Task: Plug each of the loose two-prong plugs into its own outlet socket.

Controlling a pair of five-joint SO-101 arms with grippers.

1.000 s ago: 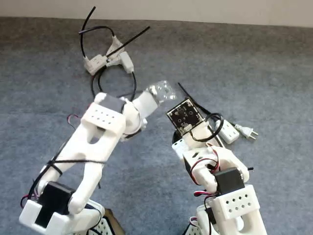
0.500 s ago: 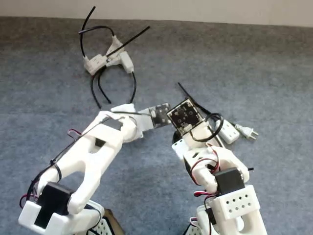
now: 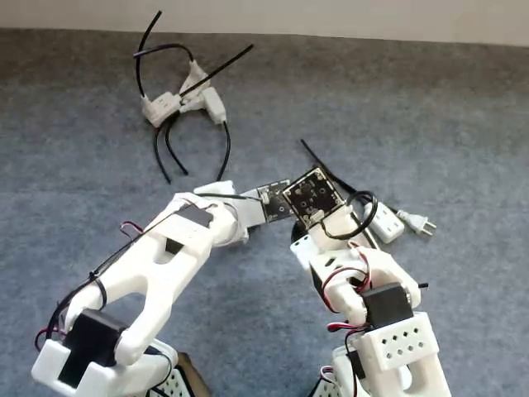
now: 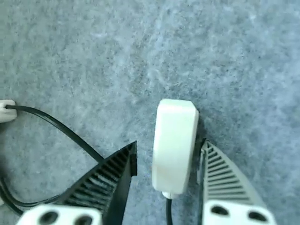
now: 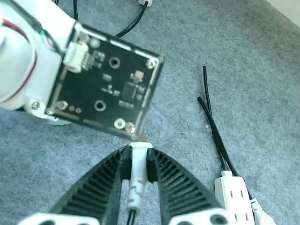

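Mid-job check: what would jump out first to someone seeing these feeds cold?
The right gripper is shut on a thin white plug, with the left arm's camera board close ahead. The left gripper stands open astride a white corded block lying on the carpet. A socket strip lies beside the right gripper.

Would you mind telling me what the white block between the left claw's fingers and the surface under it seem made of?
The white block looks like smooth moulded plastic, with rounded edges and a soft sheen. The surface seems grey felt or short-pile carpet, judging by its fuzzy, mottled texture.
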